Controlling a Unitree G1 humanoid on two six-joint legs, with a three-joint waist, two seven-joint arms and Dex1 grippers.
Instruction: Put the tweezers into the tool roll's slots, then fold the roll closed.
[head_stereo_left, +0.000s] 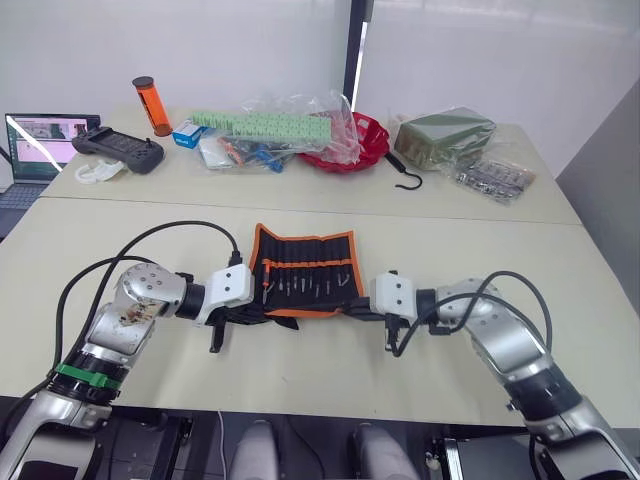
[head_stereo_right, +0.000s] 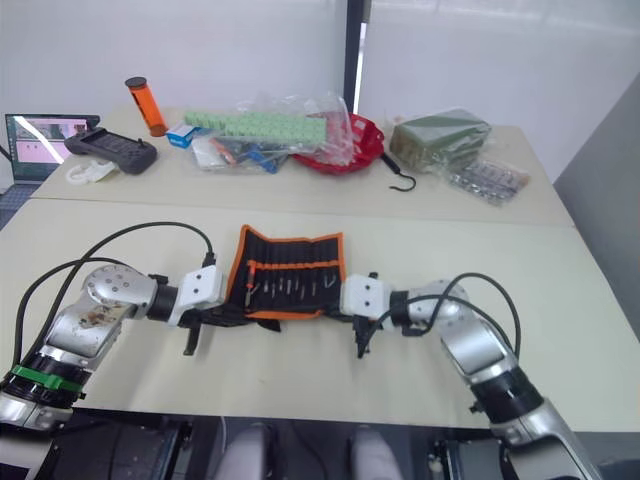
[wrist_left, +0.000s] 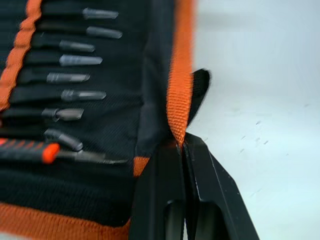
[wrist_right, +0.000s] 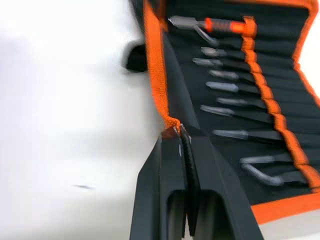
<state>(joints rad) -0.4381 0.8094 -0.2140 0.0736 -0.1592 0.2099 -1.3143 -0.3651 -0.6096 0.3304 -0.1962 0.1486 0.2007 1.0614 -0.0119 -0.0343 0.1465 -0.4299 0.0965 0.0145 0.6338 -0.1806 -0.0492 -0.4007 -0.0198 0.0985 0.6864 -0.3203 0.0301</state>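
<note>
The tool roll (head_stereo_left: 305, 270) lies open on the near table (head_stereo_left: 420, 250), between the two arms, with the tweezers (head_stereo_left: 310, 285) tucked in its slots (wrist_left: 35, 80). The left gripper (wrist_left: 182, 145) is clamped on the roll's orange edging at the near-left corner. The right gripper (wrist_right: 175, 131) pinches the same edging at the near-right corner.

My right hand (wrist_right: 179, 131) pinches the orange edging of the tool roll (wrist_right: 235, 120), fingers pressed together on it. Silvery tool tips (wrist_right: 222, 86) stick out of the slots (wrist_right: 280, 107) in a row. Pale bench (wrist_right: 65, 125) lies beside the roll.
</note>
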